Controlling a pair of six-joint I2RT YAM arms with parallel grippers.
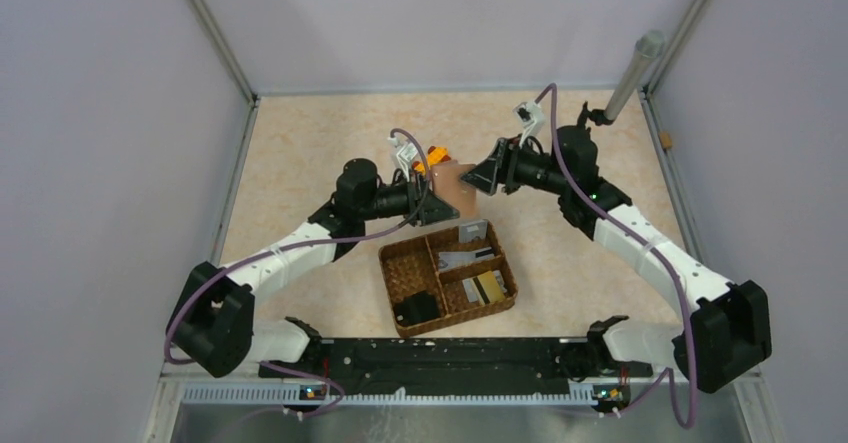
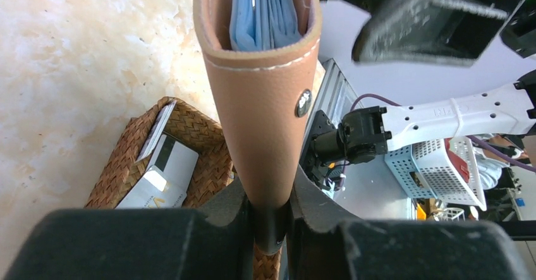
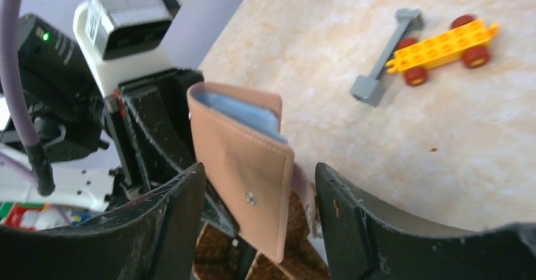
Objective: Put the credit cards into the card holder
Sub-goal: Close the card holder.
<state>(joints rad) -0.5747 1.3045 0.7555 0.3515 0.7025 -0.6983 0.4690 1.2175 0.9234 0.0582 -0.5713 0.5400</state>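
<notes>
Card holder (image 3: 243, 166): square tan-brown leather-like wallet with a round snap on the face and light blue pockets inside. It is up off the surface, between the two sets of fingers. Its open edge points away from the left fingers (image 2: 237, 207). Those are closed on its bottom edge, one per side, and carry it. The right fingers (image 3: 180, 226) stand wide apart, one on each side of the wallet, gripping nothing. Can't tell if either one touches the leather.

- Beige marbled surface (image 1: 300, 163): below both sets of fingers.
- Woven brown compartment basket (image 1: 400, 263): on the surface below the fingers, on their near side, apart from the wallet.
- Yellow brick toy car with red wheels (image 3: 442, 40): on the surface beyond the right fingers.
- Grey bar with blocky ends (image 3: 385, 55): just beside the car; contact unclear.
- Black blocky object (image 1: 415, 309): in the basket's long left compartment, at the end farthest from the fingers.
- Credit cards (image 1: 468, 257), thin plastic rectangles: all in the basket.
  - Grey ones are in the compartment nearest the fingers.
  - Gold and white ones (image 1: 487, 286) are in the compartment next to it, farther from the fingers.
  - One more grey card (image 1: 470, 231) is propped at the rim closest to the fingers.
</notes>
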